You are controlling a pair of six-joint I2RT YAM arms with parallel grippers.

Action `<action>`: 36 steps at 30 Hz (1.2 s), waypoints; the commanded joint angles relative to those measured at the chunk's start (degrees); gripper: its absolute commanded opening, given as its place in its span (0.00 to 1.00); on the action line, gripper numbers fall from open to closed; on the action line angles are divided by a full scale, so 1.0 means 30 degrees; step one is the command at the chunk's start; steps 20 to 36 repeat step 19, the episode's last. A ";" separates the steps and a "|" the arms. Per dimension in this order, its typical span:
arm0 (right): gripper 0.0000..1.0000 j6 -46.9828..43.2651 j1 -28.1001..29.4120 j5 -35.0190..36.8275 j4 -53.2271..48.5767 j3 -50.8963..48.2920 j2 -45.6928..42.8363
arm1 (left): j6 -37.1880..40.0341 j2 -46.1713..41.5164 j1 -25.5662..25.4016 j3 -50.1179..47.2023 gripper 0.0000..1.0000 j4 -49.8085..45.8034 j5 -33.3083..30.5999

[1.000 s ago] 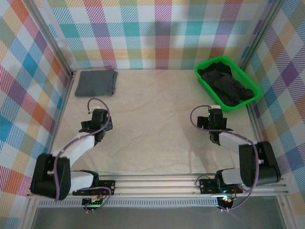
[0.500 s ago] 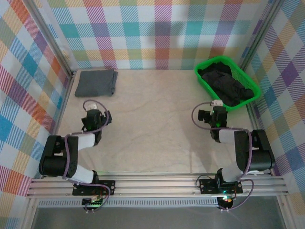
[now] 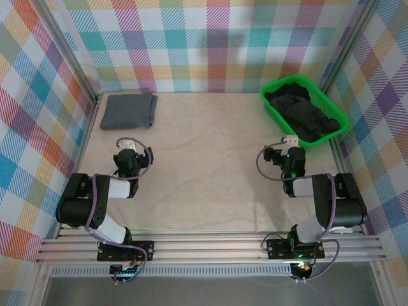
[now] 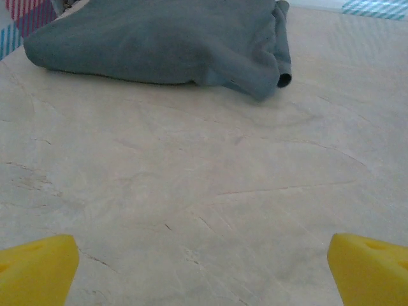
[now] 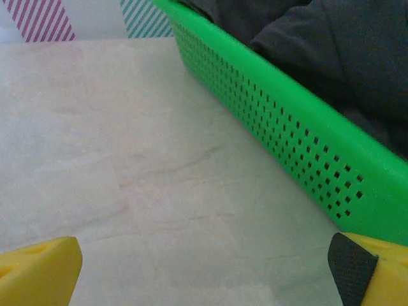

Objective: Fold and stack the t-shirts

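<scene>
Several dark shirts [image 3: 307, 116] are piled in the green basket [image 5: 274, 146], with a folded grey shirt [image 3: 129, 110] laid far left of it, and, being soft and floppy, they are likely best pinched at a loose edge by the left gripper [image 4: 204, 268] or right gripper [image 5: 204, 268], both spread apart and empty.

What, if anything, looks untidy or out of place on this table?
Only the dark t-shirts stand out: they lie crumpled in a heap inside the green basket at the far right. The blue-grey t-shirt at the far left lies neatly folded. Nothing looks spilled or damaged.
</scene>
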 commanded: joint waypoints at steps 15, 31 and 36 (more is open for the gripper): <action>1.00 0.0389 -0.0371 -0.0680 -0.0407 0.0355 0.0155 | 0.0556 0.0031 -0.0122 0.0110 1.00 0.0309 0.0300; 1.00 0.0342 -0.0383 -0.0680 -0.0167 0.0186 0.0060 | 0.0529 0.0031 -0.0124 0.0165 1.00 0.0278 0.0301; 1.00 0.0342 -0.0383 -0.0680 -0.0167 0.0186 0.0060 | 0.0529 0.0031 -0.0124 0.0165 1.00 0.0278 0.0301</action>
